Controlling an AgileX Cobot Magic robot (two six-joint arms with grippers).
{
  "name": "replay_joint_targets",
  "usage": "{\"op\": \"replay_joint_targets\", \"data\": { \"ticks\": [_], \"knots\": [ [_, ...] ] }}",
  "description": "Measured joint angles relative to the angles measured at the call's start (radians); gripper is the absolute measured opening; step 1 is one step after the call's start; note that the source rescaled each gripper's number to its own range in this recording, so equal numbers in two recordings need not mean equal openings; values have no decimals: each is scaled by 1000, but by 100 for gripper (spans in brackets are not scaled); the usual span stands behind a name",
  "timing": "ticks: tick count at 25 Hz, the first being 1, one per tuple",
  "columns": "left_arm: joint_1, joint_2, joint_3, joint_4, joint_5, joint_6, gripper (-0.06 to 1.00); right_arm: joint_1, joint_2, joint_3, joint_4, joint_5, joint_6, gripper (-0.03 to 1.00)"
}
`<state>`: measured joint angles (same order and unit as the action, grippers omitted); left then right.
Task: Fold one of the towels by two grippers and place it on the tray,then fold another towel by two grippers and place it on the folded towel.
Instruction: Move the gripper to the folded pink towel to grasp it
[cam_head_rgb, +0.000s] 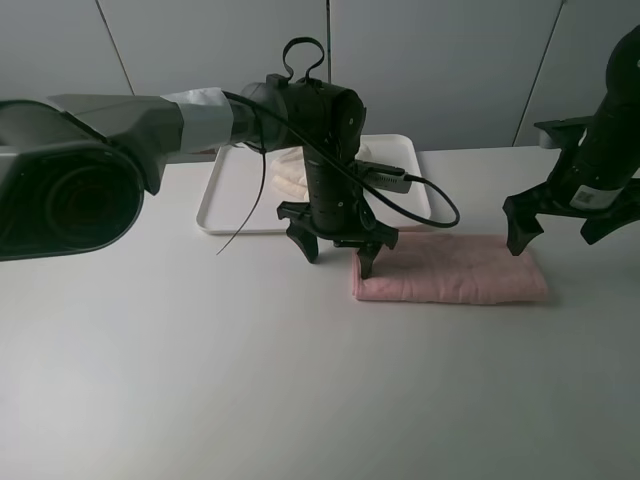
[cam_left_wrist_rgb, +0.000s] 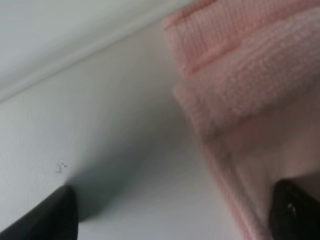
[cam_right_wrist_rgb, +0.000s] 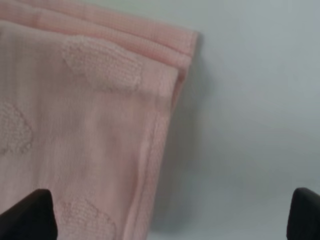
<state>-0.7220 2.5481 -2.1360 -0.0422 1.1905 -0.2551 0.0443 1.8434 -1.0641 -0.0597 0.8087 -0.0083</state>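
My left end effector (cam_head_rgb: 337, 255), prongs spread wide, stands over the left end of the folded pink towel (cam_head_rgb: 450, 268) on the white bench (cam_head_rgb: 300, 390). One prong is above the cloth, the other above bare bench. My right end effector (cam_head_rgb: 565, 232), also spread apart and holding nothing, hangs over the towel's right end. Farther back, the folded cream towel (cam_head_rgb: 290, 172) lies on the white tray (cam_head_rgb: 210, 215).

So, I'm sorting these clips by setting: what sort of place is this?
Probably a robotics lab bench, not a home: a plain white table, grey wall panels behind it, and the left hand and right hand at the ends of a folded pink towel near a white tray.
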Motion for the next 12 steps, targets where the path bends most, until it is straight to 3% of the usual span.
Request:
{"op": "replay_joint_targets", "data": {
  "ticks": [12],
  "knots": [
    [0,0,0,0,7,-4,99,-11,113,-9,7,-11,8,100]
  ]
}}
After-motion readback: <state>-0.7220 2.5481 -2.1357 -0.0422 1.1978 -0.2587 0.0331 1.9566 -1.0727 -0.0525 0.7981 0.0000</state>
